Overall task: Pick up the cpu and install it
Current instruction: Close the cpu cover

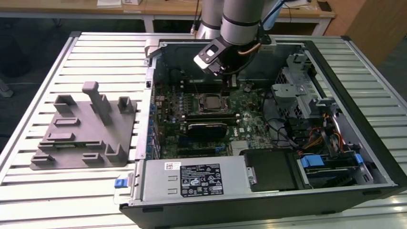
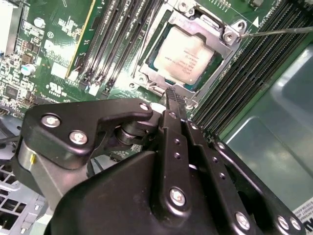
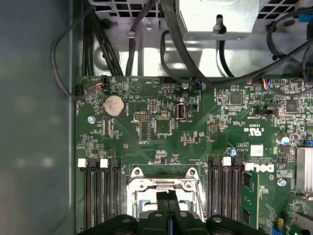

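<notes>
Green motherboard (image 3: 146, 122); shiny square cpu (image 2: 183, 54) in metal socket (image 2: 226, 35).

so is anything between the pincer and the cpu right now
Nothing visible. In the second wrist view the cpu sits in its metal socket frame, top bare, and the pincer hangs over the frame's edge.

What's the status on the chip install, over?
Arm's gripper shut, empty, just above the socket. The chip sits inside the socket frame, silver top up. Nothing between gripper and chip.
</notes>
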Tool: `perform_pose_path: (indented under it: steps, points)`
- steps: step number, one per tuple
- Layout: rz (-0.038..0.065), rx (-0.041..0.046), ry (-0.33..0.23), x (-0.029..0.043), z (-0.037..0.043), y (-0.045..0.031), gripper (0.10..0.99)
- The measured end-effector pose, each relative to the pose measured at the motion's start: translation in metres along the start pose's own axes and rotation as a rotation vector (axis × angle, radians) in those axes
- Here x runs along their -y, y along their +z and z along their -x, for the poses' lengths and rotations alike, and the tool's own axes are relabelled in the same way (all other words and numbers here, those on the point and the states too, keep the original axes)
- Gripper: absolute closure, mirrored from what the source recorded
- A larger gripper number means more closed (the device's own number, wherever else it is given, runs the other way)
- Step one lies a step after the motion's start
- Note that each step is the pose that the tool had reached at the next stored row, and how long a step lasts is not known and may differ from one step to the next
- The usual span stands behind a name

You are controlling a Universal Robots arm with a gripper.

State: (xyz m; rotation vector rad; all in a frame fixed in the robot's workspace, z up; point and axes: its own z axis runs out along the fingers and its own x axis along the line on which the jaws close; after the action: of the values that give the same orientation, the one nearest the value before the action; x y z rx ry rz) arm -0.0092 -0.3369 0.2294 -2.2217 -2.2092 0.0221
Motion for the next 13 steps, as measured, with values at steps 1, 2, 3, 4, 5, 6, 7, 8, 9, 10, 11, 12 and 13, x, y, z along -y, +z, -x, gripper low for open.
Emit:
perform_pose_path:
  steps: [1,2,3,4,5,6,7,8,9,10,11,12,13]
  points:
    - [0.001,-0.0009,0.0,0.0008,0.0006,0.0009,0.98]
    - [0.002,-0.0021,-0.001,0.0018,0.0014,0.0019,0.98]
    - [0.003,-0.0031,-0.002,0.0029,0.0021,0.0028,0.98]
    - [0.005,-0.0044,-0.002,0.0041,0.0028,0.0036,0.98]
    - [0.006,-0.005,-0.003,0.0059,0.0033,0.0041,0.98]
    - [0.008,-0.0051,-0.003,0.0082,0.0037,0.0045,0.98]
    - [0.009,-0.0053,-0.003,0.0111,0.0039,0.0049,0.98]
    - [0.011,-0.0052,-0.003,0.0144,0.004,0.0052,0.98]
    - [0.012,-0.0053,-0.003,0.0177,0.0042,0.0055,0.98]
    - [0.012,-0.0054,-0.003,0.0213,0.0042,0.0061,0.98]
    - [0.013,-0.0053,-0.003,0.0239,0.0043,0.0066,0.98]
    - [0.013,-0.0053,-0.003,0.0257,0.0043,0.0074,0.98]
    - [0.013,-0.0054,-0.003,0.027,0.0044,0.0084,0.98]
